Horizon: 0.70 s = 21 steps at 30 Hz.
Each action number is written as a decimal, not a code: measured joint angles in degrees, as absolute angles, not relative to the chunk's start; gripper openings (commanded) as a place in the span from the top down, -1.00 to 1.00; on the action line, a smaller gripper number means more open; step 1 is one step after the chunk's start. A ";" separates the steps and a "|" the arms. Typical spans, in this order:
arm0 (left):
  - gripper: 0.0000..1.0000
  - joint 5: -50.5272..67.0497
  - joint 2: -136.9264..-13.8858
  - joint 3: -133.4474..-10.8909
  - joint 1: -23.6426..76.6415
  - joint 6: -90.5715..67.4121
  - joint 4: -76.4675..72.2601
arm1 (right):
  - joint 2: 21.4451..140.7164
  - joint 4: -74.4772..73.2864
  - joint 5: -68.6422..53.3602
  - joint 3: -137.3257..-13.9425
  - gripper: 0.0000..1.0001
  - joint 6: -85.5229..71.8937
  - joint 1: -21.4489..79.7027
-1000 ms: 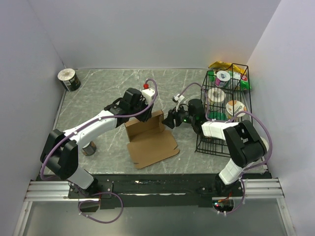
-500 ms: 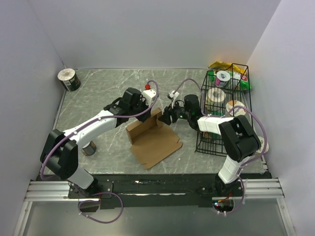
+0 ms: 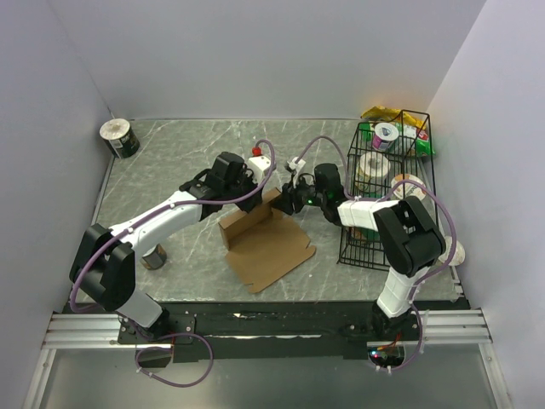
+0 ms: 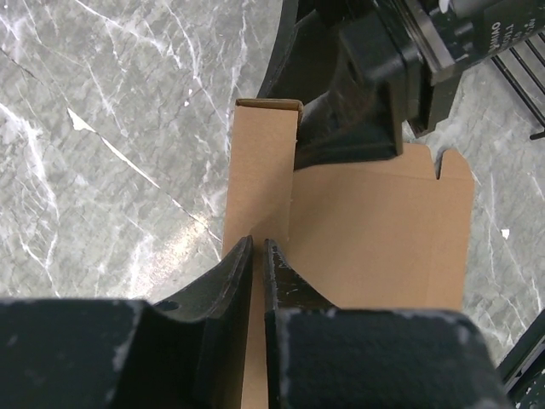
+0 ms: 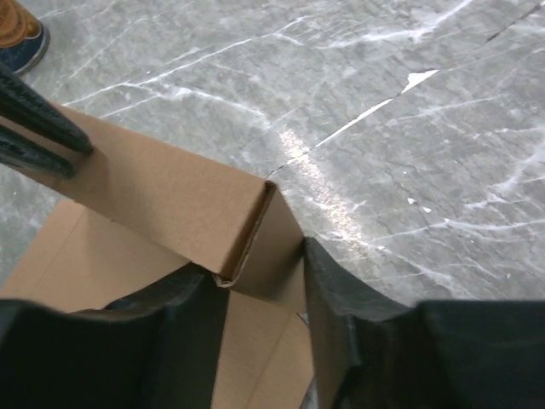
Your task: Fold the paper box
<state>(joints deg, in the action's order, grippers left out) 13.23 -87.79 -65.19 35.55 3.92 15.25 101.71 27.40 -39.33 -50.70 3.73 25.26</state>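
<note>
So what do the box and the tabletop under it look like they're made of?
The paper box looks like thin brown cardboard, matte and unprinted; a raw cut edge shows in the right wrist view. The table looks like grey marble-patterned stone or laminate with white veins and a slight sheen; which one, I cannot tell.

Very little can be read. In the left wrist view, white lettering runs along the black housing of the right gripper (image 4: 349, 102) at the top right corner of the picture, but it is cut off and too blurred to spell out. The containers in the black wire basket (image 3: 387, 247) at the table's far right corner carry printed labels, too small to read. The paper box (image 3: 260, 239) is plain brown and bears no print.
</note>
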 measured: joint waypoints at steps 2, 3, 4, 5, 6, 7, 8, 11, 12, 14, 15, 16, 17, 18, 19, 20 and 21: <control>0.69 13.26 -87.79 -65.19 35.55 3.90 15.25 | 101.73 27.44 -38.52 -50.70 0.39 3.84 25.28; 0.70 13.37 -87.79 -65.19 35.55 3.88 15.22 | 101.73 27.53 -38.13 -50.70 0.45 3.79 25.28; 0.70 13.76 -87.81 -65.19 35.57 3.81 15.22 | 101.73 27.83 -37.58 -50.70 0.48 3.86 25.32; 0.70 14.17 -87.85 -65.19 35.68 3.77 15.25 | 101.73 28.03 -37.01 -50.70 0.52 3.92 25.43; 0.70 14.35 -87.88 -65.19 35.79 3.70 15.25 | 101.73 28.25 -36.51 -50.68 0.58 3.95 25.56; 0.71 14.59 -87.90 -65.19 35.94 3.66 15.22 | 101.73 28.42 -36.03 -50.68 0.60 3.95 25.71; 0.71 14.74 -87.90 -65.19 36.05 3.64 15.25 | 101.73 28.53 -35.70 -50.63 0.61 3.88 25.80; 0.69 14.74 -87.90 -65.19 36.10 3.44 15.27 | 101.73 29.36 -34.85 -50.26 0.65 3.55 26.06; 0.56 14.72 -87.90 -65.19 36.07 3.31 15.25 | 101.73 29.67 -34.44 -50.13 0.73 3.42 26.15; 0.32 14.33 -87.90 -65.19 35.90 2.83 15.07 | 101.69 30.30 -33.34 -49.80 0.86 3.09 26.50; 0.04 14.22 -87.90 -65.19 35.77 2.68 15.07 | 101.60 30.83 -32.71 -49.45 0.92 2.98 26.68; -0.13 14.02 -87.90 -65.19 35.48 2.24 15.00 | 101.32 31.07 -31.86 -49.10 0.93 2.83 26.92; -0.27 13.82 -87.90 -65.14 35.07 1.98 14.96 | 101.01 31.18 -30.98 -48.73 0.93 2.66 27.16; -0.53 13.76 -87.90 -65.12 34.70 1.65 15.00 | 100.68 31.59 -30.15 -48.21 0.94 2.55 27.35; -0.66 13.72 -87.83 -64.93 34.06 0.67 14.83 | 100.27 32.03 -29.32 -47.57 0.94 2.39 27.53; -0.77 13.80 -87.66 -64.82 33.43 0.14 14.83 | 99.79 32.51 -28.56 -46.76 0.96 2.07 27.66; -0.90 13.91 -87.42 -64.58 32.91 -0.49 14.76 | 99.20 33.04 -27.77 -45.80 0.97 1.63 27.81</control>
